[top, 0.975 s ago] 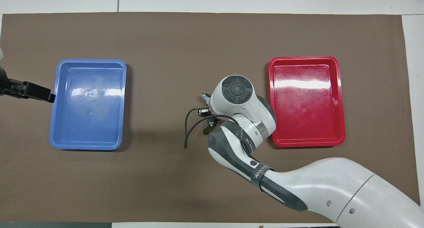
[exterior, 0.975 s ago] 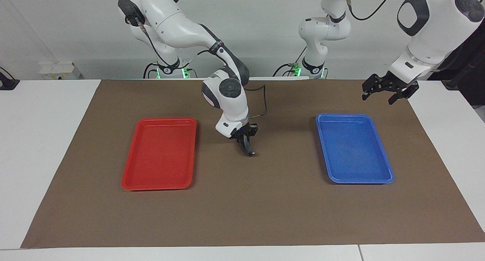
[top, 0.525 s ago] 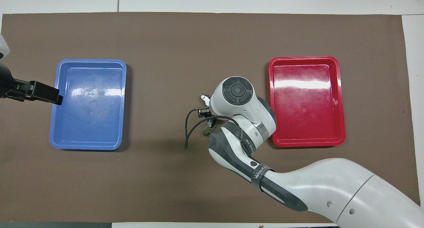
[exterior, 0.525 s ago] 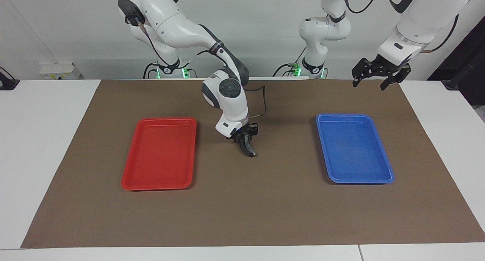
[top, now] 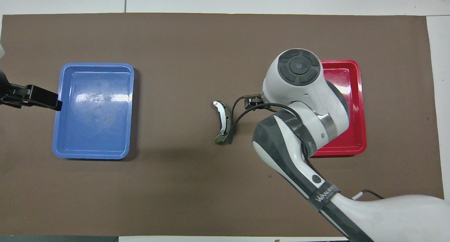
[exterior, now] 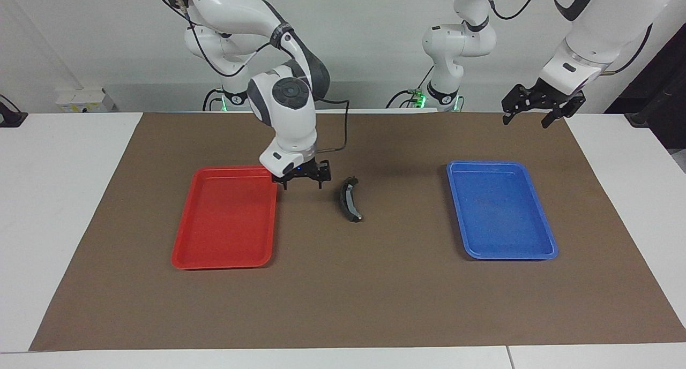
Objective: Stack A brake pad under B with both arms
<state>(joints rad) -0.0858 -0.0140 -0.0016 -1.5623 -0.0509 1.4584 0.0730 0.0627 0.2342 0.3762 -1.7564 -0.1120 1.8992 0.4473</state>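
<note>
White wall is standing at the back, and a white table (exterior: pixel 53 171) is carrying a brown mat (exterior: pixel 375 305) across most of its top.

B (exterior: pixel 349 199), the long black crescent pad, is lying flat on the mat near the middle, between the two trays. In the overhead view it is running from twelve o'clock to six o'clock, its curve bulging toward three o'clock, with its grey strip showing on the nine o'clock side and a lighter tip at each end. Nothing is touching it. Whether the A brake pad is lying beneath it cannot be told; no separate short pad is showing.

At about three o'clock of B in the overhead view, the right end effector (exterior: pixel 302 179) is hovering over the mat just beside the red tray (exterior: pixel 225 256), close to the middle of the tray's side nearest the pad. Its fingers are spread apart, released and holding nothing. The right arm is covering part of the red tray from above.

At nine o'clock of B in the overhead view, well apart from it, the blue tray (exterior: pixel 509 255) is sitting on the mat.

The left end effector (exterior: pixel 533 114) is hanging in the air at the left arm's end of the table, at nine o'clock of the blue tray in the overhead view. Its fingers are also spread, gripping nothing, as that arm is waiting.
</note>
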